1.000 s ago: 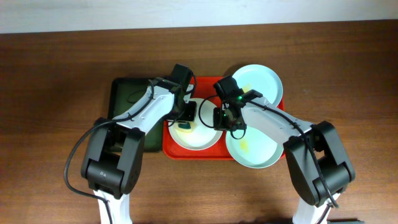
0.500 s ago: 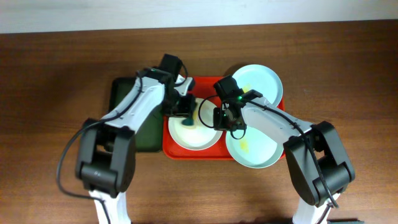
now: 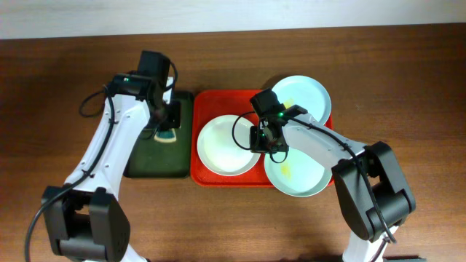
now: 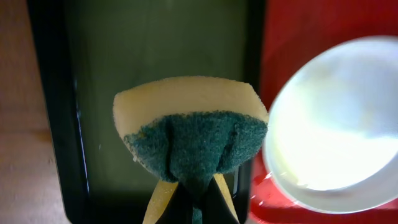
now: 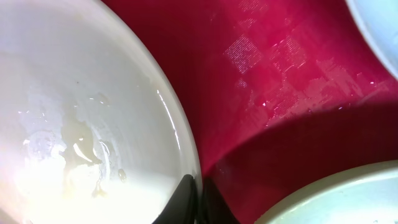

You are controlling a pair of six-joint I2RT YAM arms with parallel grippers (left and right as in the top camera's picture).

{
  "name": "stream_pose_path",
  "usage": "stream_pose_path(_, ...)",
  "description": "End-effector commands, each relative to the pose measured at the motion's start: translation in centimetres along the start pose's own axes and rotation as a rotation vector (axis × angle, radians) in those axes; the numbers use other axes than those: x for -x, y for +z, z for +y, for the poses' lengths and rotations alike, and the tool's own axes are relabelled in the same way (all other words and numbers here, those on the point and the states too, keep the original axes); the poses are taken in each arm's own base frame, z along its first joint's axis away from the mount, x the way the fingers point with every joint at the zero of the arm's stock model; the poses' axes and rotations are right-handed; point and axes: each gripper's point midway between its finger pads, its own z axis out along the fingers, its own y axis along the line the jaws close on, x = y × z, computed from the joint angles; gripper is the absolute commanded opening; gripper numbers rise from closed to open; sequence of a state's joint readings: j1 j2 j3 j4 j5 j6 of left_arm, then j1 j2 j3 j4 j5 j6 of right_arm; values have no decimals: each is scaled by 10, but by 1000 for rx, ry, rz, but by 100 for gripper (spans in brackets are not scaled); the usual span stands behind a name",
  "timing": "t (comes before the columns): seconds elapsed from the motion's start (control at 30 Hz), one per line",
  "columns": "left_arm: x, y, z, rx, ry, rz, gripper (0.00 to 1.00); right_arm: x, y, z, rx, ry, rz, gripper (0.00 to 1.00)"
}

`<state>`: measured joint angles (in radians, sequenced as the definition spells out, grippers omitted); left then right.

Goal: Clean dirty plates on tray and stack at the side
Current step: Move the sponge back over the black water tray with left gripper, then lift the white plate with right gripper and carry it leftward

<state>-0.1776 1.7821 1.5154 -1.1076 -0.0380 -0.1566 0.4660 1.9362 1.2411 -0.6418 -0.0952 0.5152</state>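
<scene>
The red tray (image 3: 206, 100) carries three plates. The white plate (image 3: 226, 145) lies at its left, and my right gripper (image 3: 257, 138) is shut on that plate's right rim. In the right wrist view the fingertips (image 5: 186, 198) pinch the white rim (image 5: 180, 134), and a wet smear shows in the plate. A pale blue plate (image 3: 304, 94) sits at the tray's far right and a mint plate (image 3: 300, 175) with a yellow smear at the near right. My left gripper (image 3: 168, 125) is shut on a yellow-and-green sponge (image 4: 189, 127), held over the dark green tray (image 3: 149, 156).
The dark green tray (image 4: 155, 43) lies directly against the red tray's (image 4: 298, 28) left side. Brown wooden tabletop (image 3: 393, 73) surrounds both trays. A pale wall strip runs along the table's far edge.
My left gripper has carried the sponge off the white plate, leftwards to above the dark green tray. The right gripper has stayed on the white plate's rim.
</scene>
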Motion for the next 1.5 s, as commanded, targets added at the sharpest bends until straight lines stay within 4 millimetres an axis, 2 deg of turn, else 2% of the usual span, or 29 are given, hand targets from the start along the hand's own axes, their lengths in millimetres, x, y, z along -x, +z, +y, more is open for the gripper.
stream_pose_path(0.0, -28, 23, 21, 55, -27, 88, 0, -8, 0, 1, -4, -20, 14, 5)
stream_pose_path(0.07, -38, 37, 34, 95, -77, 106, 0, -8, 0, 1, -4, -20, 14, 5)
stream_pose_path(0.17, -46, 53, 42, 95, -111, 111, 0, -8, 0, 1, -4, -20, 14, 5)
stream_pose_path(0.33, -47, 68, 52, 87, -165, 86, 0, -8, 0, 1, -4, -20, 15, 5)
stream_pose_path(0.53, -45, 70, 58, -7, -236, 86, 0, -10, 0, 0, -10, -19, 25, 5)
stream_pose_path(0.87, -46, 70, 74, 37, -263, 85, 0, -11, 0, -1, -14, -18, 27, 4)
stream_pose_path(1.03, -46, 70, 71, 24, -260, 86, 0, -10, -1, -1, -12, -17, 25, 4)
stream_pose_path(1.13, -46, 70, 71, 24, -259, 86, 0, -3, -12, -4, -15, 2, 36, 4)
stream_pose_path(1.2, -46, 70, 70, 24, -259, 86, 0, 3, -29, -3, -7, -21, 62, 4)
stream_pose_path(1.3, -46, 70, 70, 21, -259, 87, 0, 14, -57, 7, 42, -85, 82, 4)
stream_pose_path(1.47, -47, 70, 67, 6, -259, 92, 0, 36, -96, 21, 61, -89, 43, 4)
